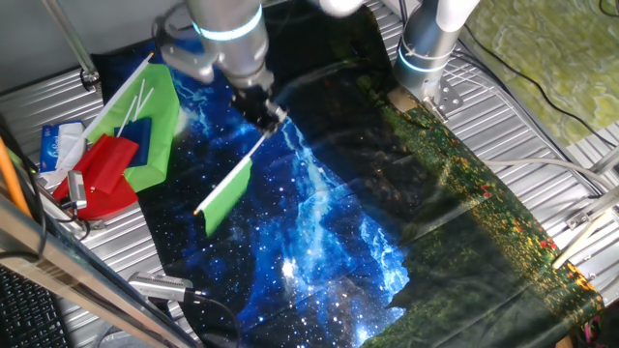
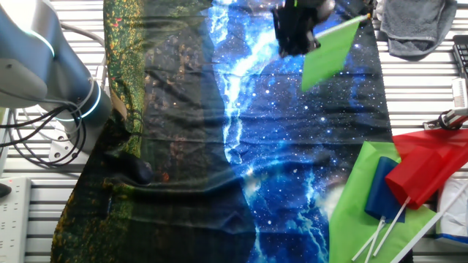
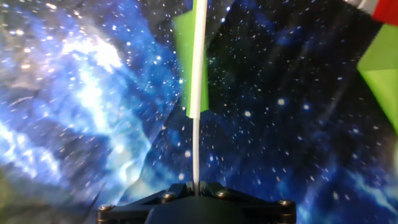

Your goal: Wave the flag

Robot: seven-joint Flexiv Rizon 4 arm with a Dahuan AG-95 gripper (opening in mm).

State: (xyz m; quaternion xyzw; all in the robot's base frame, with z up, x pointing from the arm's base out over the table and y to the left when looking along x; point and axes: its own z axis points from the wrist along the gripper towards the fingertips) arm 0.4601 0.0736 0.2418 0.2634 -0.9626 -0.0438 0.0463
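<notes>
Gripping flag [image 1: 228,195] stick, tool [image 1: 270,118] closed

The flag [image 1: 228,194] is hanging in the air above the starry blue cloth, its thin white stick [image 1: 239,166] slanting down and away from the clamped end. The small bright-green cloth [image 2: 330,52] is plain and rectangular, sitting at the stick's far end. In the hand view the stick [image 3: 198,93] is running straight up the middle, the green cloth [image 3: 184,62] trailing along its left side.
</notes>
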